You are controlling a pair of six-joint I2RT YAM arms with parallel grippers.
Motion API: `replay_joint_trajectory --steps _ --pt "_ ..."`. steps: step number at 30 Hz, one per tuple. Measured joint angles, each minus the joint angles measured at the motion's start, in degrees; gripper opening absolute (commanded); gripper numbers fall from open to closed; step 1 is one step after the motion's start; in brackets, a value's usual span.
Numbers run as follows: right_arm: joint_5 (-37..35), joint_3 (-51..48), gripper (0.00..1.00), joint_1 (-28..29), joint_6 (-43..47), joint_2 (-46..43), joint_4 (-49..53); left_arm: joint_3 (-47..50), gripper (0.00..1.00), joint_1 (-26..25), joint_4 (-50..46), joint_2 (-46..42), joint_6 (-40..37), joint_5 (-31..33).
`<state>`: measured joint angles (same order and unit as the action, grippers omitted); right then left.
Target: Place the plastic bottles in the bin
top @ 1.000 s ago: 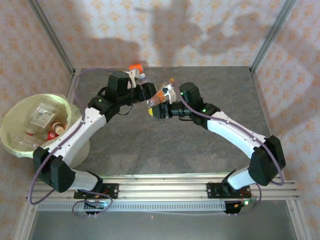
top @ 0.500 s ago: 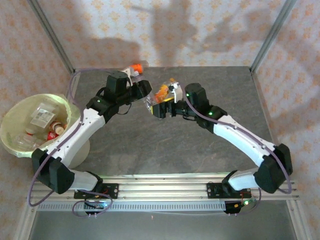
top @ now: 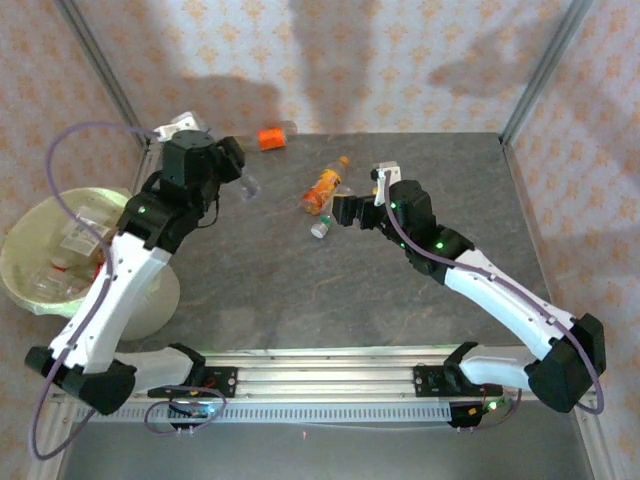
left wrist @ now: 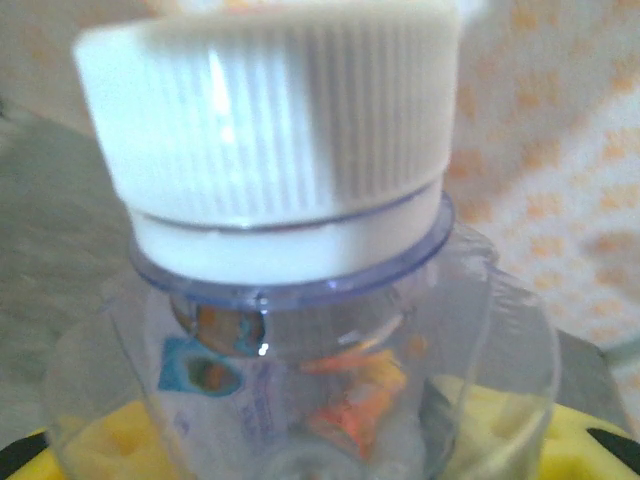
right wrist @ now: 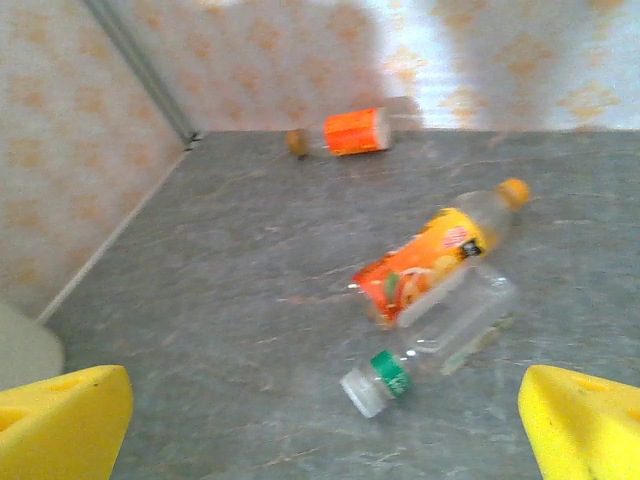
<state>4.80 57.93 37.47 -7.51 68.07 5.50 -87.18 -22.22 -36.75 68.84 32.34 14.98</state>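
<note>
Bottle (left wrist: 300,350) with white cap sits clenched in the left jaws above the desk (top: 300,290), likely bound for the bin (top: 165,300) at left. Right jaws gape released beside an orange-labelled bottle (right wrist: 430,262) and green-capped bottle (right wrist: 440,335), touching, mid-desk.

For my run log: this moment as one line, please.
left end effector: shut on white-capped bottle | right end effector: open | orange-label bottle, green-capped bottle: lying on table

no readable txt or nos., orange-label bottle (right wrist: 425,262) print too blurred, fruit pic only
</note>
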Motion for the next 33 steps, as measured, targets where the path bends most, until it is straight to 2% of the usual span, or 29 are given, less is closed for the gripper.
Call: replay_joint_trajectory --steps 5,8,12,19,23,33 --pt "-5.1 -0.5 1.00 0.0 -0.5 -0.4 0.1 0.0 0.50 2.0 -1.3 -5.5 -3.8 12.3" --pt "-7.8 -0.5 1.00 0.0 -0.7 -0.4 0.3 0.0 0.50 9.7 -3.4 -8.6 -4.1 16.3" --pt "-10.8 -0.5 1.00 0.0 -1.3 -0.4 1.8 0.3 0.51 21.5 -5.8 -13.1 -4.7 17.6" --pt "-12.0 -0.5 1.00 0.0 -2.4 -0.4 2.7 -1.5 0.50 33.7 -11.2 -13.5 -7.6 18.6" --pt "-12.4 -0.5 1.00 0.0 -2.4 0.3 2.8 -2.2 0.52 40.9 -15.3 -10.8 -8.0 15.5" --pt "-12.3 1.3 1.00 0.0 -2.4 2.8 5.0 -2.2 0.54 59.2 -21.2 -7.1 -6.9 -4.7"
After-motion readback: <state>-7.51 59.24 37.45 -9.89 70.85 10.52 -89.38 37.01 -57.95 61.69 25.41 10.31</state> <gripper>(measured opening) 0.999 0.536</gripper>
